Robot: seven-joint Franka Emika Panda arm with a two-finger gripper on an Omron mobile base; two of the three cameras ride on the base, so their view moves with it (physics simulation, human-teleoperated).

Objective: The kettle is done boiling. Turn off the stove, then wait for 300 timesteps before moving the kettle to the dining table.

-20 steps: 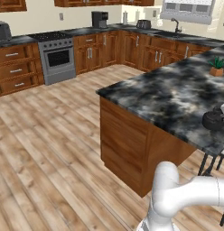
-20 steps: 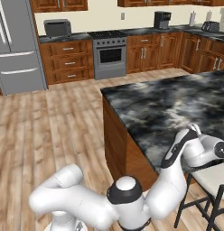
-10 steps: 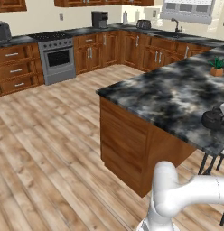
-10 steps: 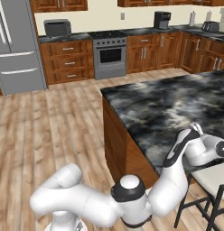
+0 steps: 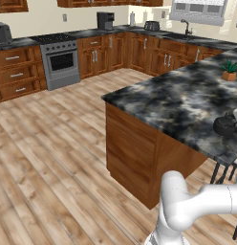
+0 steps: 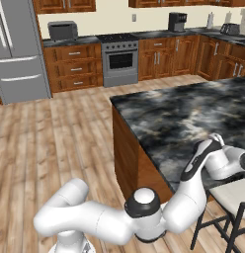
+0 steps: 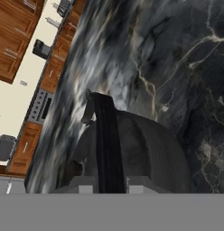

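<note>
The squat dark kettle (image 5: 225, 126) is on or just over the marbled dining table (image 5: 177, 95), near its front right edge. I cannot tell whether it touches the stone. In the hand view the kettle (image 7: 145, 153) bulks large below the hand. My gripper (image 7: 109, 182) is shut on the black handle (image 7: 106, 140) that arches over the kettle's top, with one finger on each side of it. My white forearm (image 6: 213, 160) reaches over the table edge. The stove (image 5: 57, 48) stands far off against the back wall, also seen as the stove (image 6: 118, 52) from the right.
A potted plant (image 5: 229, 72) sits farther back on the table. A stool (image 6: 232, 197) stands by the table edge under my arm. A coffee machine (image 5: 105, 20), a microwave (image 6: 62, 30) and a fridge (image 6: 18, 49) line the back wall. Wood floor lies between.
The kettle and the hand have shifted very slightly, and so have the arm's lower links.
</note>
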